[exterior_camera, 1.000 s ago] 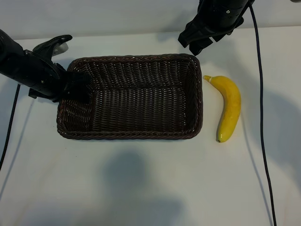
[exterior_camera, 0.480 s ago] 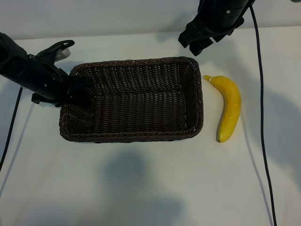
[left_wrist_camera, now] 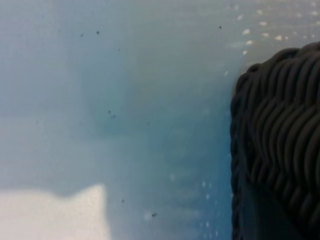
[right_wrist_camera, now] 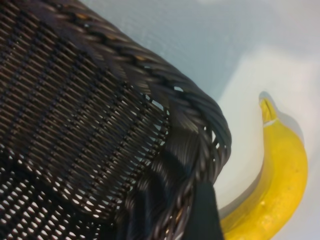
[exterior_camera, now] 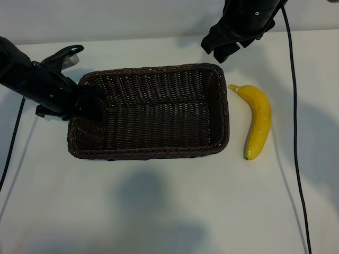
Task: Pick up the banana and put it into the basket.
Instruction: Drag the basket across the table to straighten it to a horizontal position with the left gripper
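The dark brown wicker basket [exterior_camera: 148,153] stands in the middle of the white table, with nothing in it. My left gripper [exterior_camera: 87,100] is at its left end, fingers closed over the left wall and rim [left_wrist_camera: 280,130]. The yellow banana [exterior_camera: 258,121] lies on the table just right of the basket, stem tip pointing to the far side. My right gripper [exterior_camera: 218,47] hangs open above the basket's far right corner, holding nothing. The right wrist view has that corner's braided rim [right_wrist_camera: 165,85], the banana [right_wrist_camera: 280,190] beyond it and one dark finger [right_wrist_camera: 202,215].
Black cables run down the table on the far left [exterior_camera: 10,153] and on the right [exterior_camera: 295,159], the right one passing close by the banana. Bare white tabletop [exterior_camera: 159,211] spreads in front of the basket.
Over the first half second my left gripper and the basket's left end shifted slightly right and toward the near side. Since then nothing has moved. The right arm and banana stayed put.
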Robot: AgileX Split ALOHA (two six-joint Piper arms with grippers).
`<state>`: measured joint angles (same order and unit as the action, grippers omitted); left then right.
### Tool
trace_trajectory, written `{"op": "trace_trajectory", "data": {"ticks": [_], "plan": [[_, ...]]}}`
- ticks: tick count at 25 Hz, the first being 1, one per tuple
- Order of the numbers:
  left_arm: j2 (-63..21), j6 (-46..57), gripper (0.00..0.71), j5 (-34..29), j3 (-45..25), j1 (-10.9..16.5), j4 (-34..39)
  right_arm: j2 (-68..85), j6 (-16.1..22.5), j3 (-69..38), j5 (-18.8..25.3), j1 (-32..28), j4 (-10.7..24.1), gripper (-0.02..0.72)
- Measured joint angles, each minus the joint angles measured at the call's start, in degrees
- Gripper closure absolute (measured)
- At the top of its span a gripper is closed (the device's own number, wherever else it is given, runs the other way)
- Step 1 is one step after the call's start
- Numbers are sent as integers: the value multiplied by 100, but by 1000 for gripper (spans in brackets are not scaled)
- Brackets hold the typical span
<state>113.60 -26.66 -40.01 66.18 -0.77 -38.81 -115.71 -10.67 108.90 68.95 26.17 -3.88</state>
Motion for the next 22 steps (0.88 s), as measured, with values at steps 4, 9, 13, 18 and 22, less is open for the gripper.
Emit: {"op": "trace_trajectory", "data": {"ticks": [4, 9, 13, 18, 22], "plan": [[4, 1, 478, -53, 0, 0, -12, 0, 0, 0, 0, 0, 0, 132], [4, 60, 197, -234, 7, 0, -160, 0, 0, 0, 0, 0, 0, 132], [-22, 112, 121, -248, 7, 0, -174, 0, 0, 0, 0, 0, 5, 132], [-301, 137, 122, -268, 7, 0, -169, 0, 0, 0, 0, 0, 5, 132], [-429, 154, 122, -380, 7, 0, -144, 0, 0, 0, 0, 0, 5, 132]]}}
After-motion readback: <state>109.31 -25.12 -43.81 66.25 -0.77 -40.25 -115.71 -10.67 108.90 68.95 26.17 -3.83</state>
